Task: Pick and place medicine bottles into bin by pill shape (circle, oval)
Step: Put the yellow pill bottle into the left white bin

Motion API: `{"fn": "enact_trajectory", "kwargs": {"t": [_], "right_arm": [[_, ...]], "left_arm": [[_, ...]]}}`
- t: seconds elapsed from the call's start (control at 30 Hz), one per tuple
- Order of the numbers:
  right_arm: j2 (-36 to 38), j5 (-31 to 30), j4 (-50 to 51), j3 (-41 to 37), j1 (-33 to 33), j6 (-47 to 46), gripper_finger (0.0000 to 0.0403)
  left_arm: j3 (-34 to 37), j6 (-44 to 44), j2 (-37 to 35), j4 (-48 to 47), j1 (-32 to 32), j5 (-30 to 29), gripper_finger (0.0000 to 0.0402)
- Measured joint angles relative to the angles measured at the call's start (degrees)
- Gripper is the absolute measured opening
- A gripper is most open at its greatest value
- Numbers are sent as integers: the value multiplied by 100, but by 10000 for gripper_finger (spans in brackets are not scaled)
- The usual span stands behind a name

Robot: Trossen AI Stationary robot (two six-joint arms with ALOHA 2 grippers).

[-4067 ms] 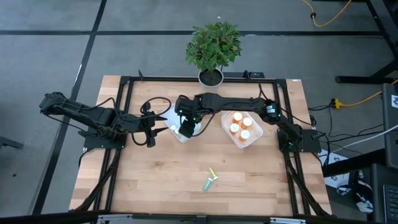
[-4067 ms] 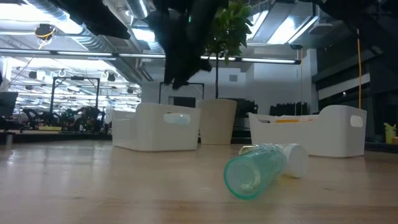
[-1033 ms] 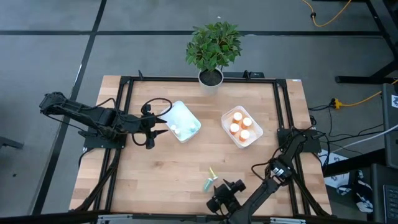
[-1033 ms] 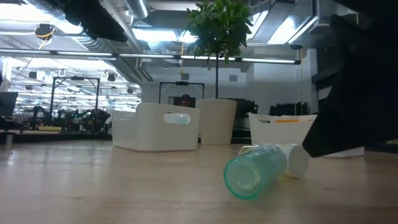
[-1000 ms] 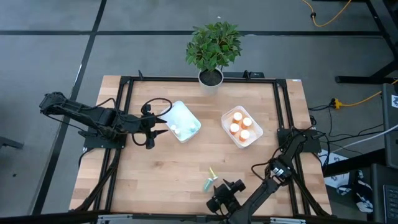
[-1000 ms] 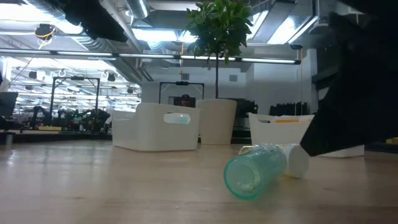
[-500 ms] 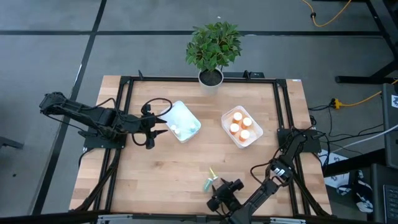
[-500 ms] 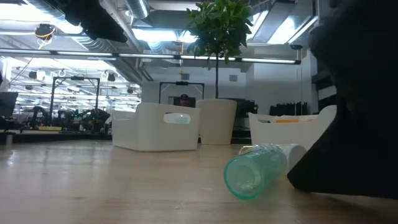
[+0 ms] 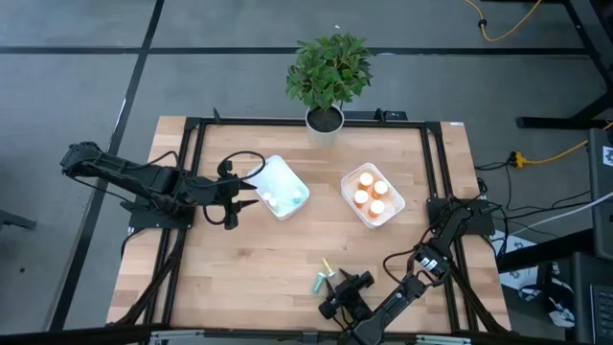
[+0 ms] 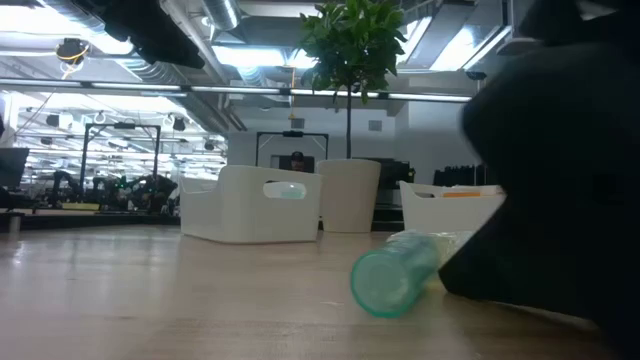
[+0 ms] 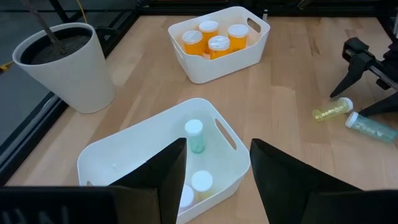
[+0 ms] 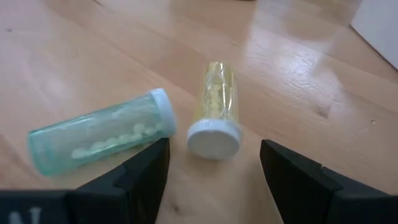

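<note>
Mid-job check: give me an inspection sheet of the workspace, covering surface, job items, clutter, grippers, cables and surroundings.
Surface: wooden table, inside a black frame.
Job's things: teal bottle and yellow bottle lie on their sides on the table; right bin holds orange bottles; left bin holds white-capped bottles.
Clutter: potted plant at the far edge.
Grippers: right gripper open, low at the two loose bottles; left gripper open beside the left bin.
Cables: black cables at the arm bases; yellow cable on the floor.
Surroundings: grey floor; indoor hall behind.
</note>
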State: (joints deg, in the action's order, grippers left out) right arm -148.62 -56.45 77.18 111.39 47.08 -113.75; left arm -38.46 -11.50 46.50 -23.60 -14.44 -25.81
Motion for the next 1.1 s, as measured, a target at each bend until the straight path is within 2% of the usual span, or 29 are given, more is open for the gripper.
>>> {"fn": "enact_trajectory", "kwargs": {"t": [0.3, 0.6, 0.73, 0.93, 1.1], "right_arm": [[-11, -41, 9, -3, -229, 23, 240], [-35, 94, 26, 231, -245, 28, 147], [-35, 527, 367, 505, -262, 27, 117], [-36, 910, 1339, 1351, -329, 41, 122], [259, 1085, 1279, 2078, -644, 1323, 121]], "left_arm": [[0, 3, 0, 1, 0, -2, 171], [0, 6, 0, 1, 0, -2, 171], [0, 6, 0, 1, 1, -2, 171], [0, 7, 0, 1, 0, -3, 171], [0, 6, 2, -12, 0, 0, 171]]}}
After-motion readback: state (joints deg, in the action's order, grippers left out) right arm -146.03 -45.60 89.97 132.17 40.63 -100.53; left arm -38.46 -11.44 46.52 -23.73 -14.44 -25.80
